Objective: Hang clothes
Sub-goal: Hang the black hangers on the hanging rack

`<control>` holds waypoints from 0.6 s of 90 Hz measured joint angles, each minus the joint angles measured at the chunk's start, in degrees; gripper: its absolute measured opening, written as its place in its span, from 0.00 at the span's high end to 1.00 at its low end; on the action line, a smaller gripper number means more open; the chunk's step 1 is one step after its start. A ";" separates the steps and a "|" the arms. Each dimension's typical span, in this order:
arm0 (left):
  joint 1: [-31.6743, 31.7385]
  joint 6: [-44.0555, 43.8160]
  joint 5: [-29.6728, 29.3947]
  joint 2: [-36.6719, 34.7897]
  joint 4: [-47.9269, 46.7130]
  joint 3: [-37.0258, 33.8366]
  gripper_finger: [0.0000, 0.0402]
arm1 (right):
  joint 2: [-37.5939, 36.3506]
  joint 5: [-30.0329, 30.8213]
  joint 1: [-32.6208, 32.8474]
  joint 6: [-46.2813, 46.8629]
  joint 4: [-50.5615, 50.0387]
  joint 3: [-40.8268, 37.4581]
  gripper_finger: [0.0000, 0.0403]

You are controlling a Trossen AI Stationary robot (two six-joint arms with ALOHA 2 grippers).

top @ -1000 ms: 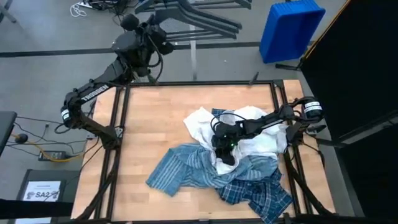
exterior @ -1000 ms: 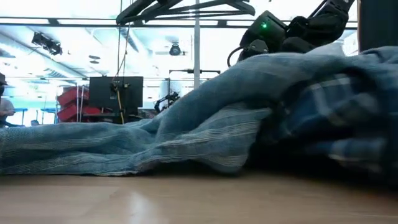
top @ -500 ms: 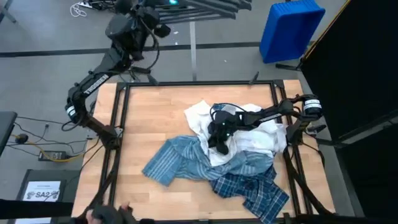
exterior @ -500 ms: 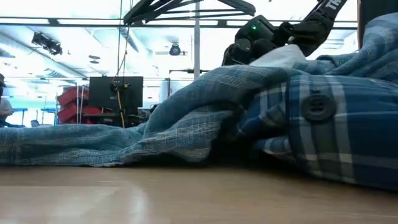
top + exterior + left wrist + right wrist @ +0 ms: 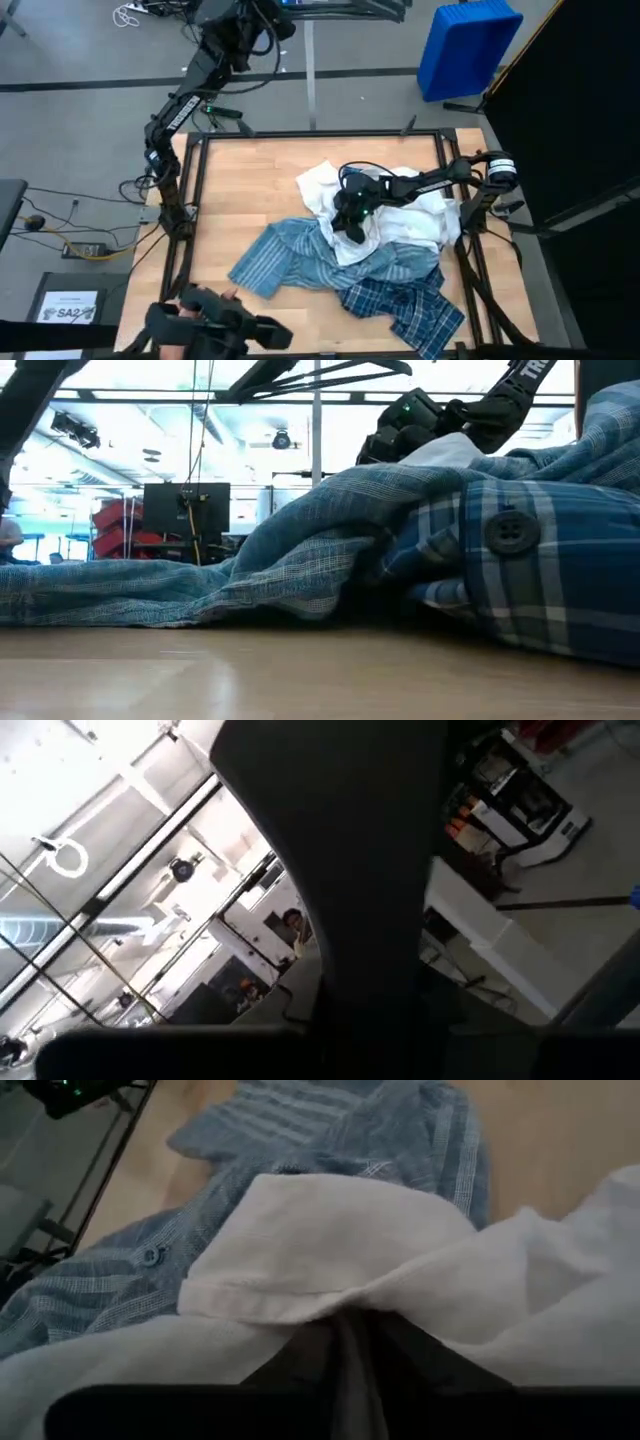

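Three shirts lie heaped on the wooden table. The white shirt (image 5: 405, 215) is on top at the far right, the light blue striped shirt (image 5: 285, 262) spreads toward the near left, and the plaid shirt (image 5: 405, 300) lies at the near right. My right gripper (image 5: 350, 215) is shut on the white shirt in the middle of the heap. My left gripper (image 5: 262, 15) is raised beyond the table's far edge at the dark hangers (image 5: 320, 370). One dark hanger (image 5: 340, 870) fills its wrist view. My right gripper has the white shirt by a fold next to its collar edge (image 5: 330, 1308). The cloth drapes over the fingertips and hides them. The fingers (image 5: 345, 1355) come from the table's right, slanting down. The rest of the shirt lies slack on the heap.
A blue bin (image 5: 465, 45) stands on the floor beyond the far right corner. A dark device with a hand beside it (image 5: 215, 325) shows at the table's near left corner. Bare wood (image 5: 250, 190) lies left of the heap.
My left arm has swung up and away past the table's far edge toward the hangers. My right gripper has drawn a little toward the far edge with the white shirt. The heap has shifted and the plaid shirt's buttoned part has slid toward the near edge. A dark device has come in at the near left.
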 joint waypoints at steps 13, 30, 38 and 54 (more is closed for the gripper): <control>0.04 1.65 -0.40 0.22 -1.59 -0.09 0.87 | -0.02 -0.56 -0.08 -0.15 -1.11 -0.01 0.90; 0.04 2.13 -0.70 0.13 -3.34 -0.09 0.87 | -0.02 0.32 -0.07 0.07 -1.47 -0.02 0.91; 0.04 2.46 -0.66 0.13 -5.08 -0.09 0.87 | -0.02 0.30 -0.07 0.08 -1.50 -0.01 0.92; -0.04 1.83 -0.59 0.04 -6.51 -0.02 0.87 | -0.02 0.34 -0.07 0.11 -1.51 -0.02 0.93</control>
